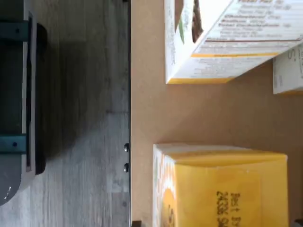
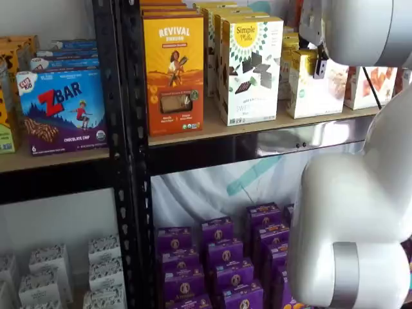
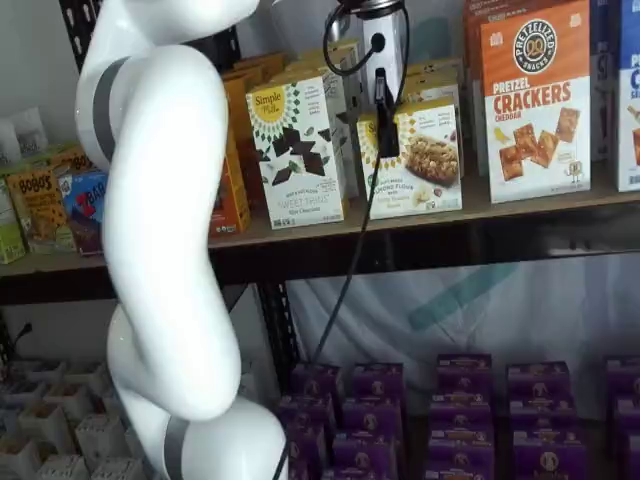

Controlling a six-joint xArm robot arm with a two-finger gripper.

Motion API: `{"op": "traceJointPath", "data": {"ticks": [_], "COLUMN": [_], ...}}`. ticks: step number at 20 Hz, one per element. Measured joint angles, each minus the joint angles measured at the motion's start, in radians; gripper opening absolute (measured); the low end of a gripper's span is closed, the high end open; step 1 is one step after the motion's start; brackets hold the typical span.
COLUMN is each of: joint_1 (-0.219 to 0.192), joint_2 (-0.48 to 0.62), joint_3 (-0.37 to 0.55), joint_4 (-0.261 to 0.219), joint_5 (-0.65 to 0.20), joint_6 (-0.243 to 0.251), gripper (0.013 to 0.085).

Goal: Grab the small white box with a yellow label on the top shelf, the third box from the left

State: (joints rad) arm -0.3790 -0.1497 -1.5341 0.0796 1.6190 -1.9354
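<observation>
The small white box [image 3: 420, 165] with a yellow round logo stands on the top shelf [image 3: 520, 207], right of a taller white box [image 3: 298, 150] printed with dark pieces. It also shows in a shelf view [image 2: 314, 87]. My gripper [image 3: 384, 118] hangs right in front of the box's upper left part. Its black fingers show side-on with no gap visible. In a shelf view only a black finger tip [image 2: 320, 66] shows below the white arm. The wrist view shows a yellow box top [image 1: 222, 184] on the tan board [image 1: 151, 109].
An orange-and-white crackers box [image 3: 535, 100] stands right of the small box. An orange box [image 2: 174, 67] stands left of the taller white box [image 2: 251, 67]. Black perforated uprights [image 2: 125, 129] bound the bay. Purple boxes [image 3: 460, 400] fill the lower level. The white arm [image 3: 160, 220] fills the left foreground.
</observation>
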Motion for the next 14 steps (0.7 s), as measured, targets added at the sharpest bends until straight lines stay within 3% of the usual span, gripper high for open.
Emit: {"op": "traceJointPath", "data": {"ticks": [2,8,14], "joint_1": [-0.004,-0.014,-0.021], "joint_2": [-0.002,-0.007,-0.014], "joint_3": [0.002,0.006,0.014], "joint_4": [0.005,0.011,0.016], "joint_5": [-0.001,-0.001,-0.005], "joint_6": [-0.003,-0.013,-0.019], "gripper": [0.065,0.065,0.053]}}
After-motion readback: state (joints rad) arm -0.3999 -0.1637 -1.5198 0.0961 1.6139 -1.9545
